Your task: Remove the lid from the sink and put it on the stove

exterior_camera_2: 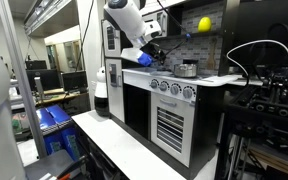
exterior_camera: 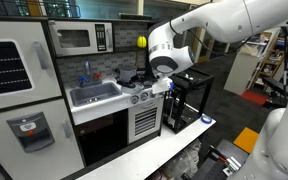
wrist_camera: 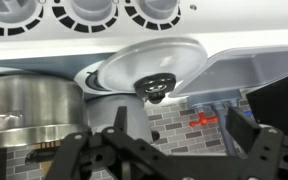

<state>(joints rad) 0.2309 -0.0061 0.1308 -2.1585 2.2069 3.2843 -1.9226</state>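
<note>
The wrist view stands upside down. The lid (wrist_camera: 149,62), round and grey with a dark knob, lies flat on the stove (wrist_camera: 94,20) by a burner ring, between the shiny pot (wrist_camera: 24,100) and the sink (wrist_camera: 246,70). My gripper (wrist_camera: 179,140) is open and empty, a little above and in front of the lid, away from the brick back wall. In the exterior views the gripper (exterior_camera: 162,75) (exterior_camera_2: 149,55) hovers over the stove (exterior_camera: 141,98) (exterior_camera_2: 171,88), beside the sink (exterior_camera: 94,95). The lid shows just left of the gripper in the first one.
A faucet (wrist_camera: 212,105) with a red handle stands at the back of the sink. A microwave (exterior_camera: 76,40) and a yellow ball (exterior_camera: 141,42) sit above the counter. A black frame (exterior_camera: 189,100) stands beside the stove. The pot (exterior_camera_2: 187,69) takes up one burner.
</note>
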